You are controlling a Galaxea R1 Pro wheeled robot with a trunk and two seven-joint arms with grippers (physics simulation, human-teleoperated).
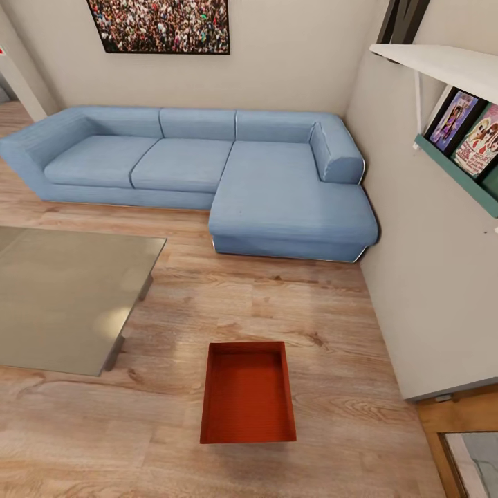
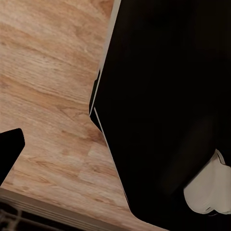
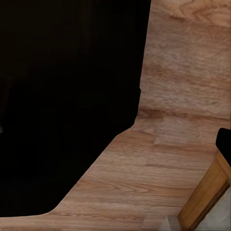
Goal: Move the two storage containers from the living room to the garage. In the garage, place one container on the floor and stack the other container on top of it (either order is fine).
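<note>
One red-orange storage container (image 1: 247, 394) sits open side up on the light wood plank floor (image 1: 325, 325) of the living room, near the bottom middle of the head view. A glass-topped coffee table (image 1: 66, 297) stands to its left, apart from it. Beyond both, a blue sectional sofa (image 1: 207, 169) lines the beige wall under a framed crowd picture (image 1: 162, 24). Both wrist views show dark robot body over planks; whether the fingers are spread or pressed together cannot be told.

The left wrist view looks down past a large black part of the robot's body (image 2: 163, 110). The right wrist view shows a similar black body mass (image 3: 62, 106). Finger state cannot be determined for either gripper.
</note>
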